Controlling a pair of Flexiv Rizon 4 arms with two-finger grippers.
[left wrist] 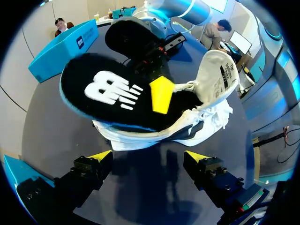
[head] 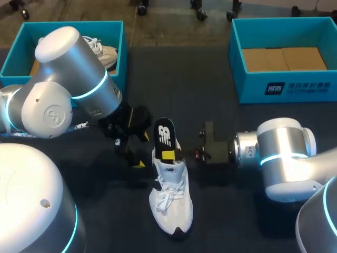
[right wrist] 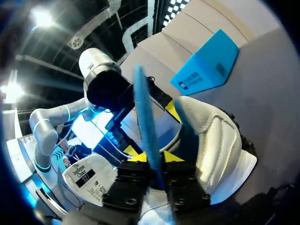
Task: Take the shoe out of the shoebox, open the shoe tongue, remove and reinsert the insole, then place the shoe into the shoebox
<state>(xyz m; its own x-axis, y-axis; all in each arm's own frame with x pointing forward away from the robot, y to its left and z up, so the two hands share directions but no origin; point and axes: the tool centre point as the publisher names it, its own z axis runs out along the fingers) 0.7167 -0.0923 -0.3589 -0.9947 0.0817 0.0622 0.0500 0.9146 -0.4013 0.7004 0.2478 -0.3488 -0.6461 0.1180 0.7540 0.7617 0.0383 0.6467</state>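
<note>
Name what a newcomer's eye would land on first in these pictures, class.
A black insole with a white logo stands up from the heel of the white lace-up sneaker mid-table, pinched by the right gripper. The left gripper hangs open beside it. A teal cardboard shoebox sits far left, its twin far right.

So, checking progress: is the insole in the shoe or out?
Mostly out: the insole stands up above the heel opening of the shoe, pinched edge-on by the right gripper. Whether its lower end sits inside, cannot tell.

White shoe (head: 171,205), black insole (head: 164,132) with white logo, seemingly blue-backed
</note>
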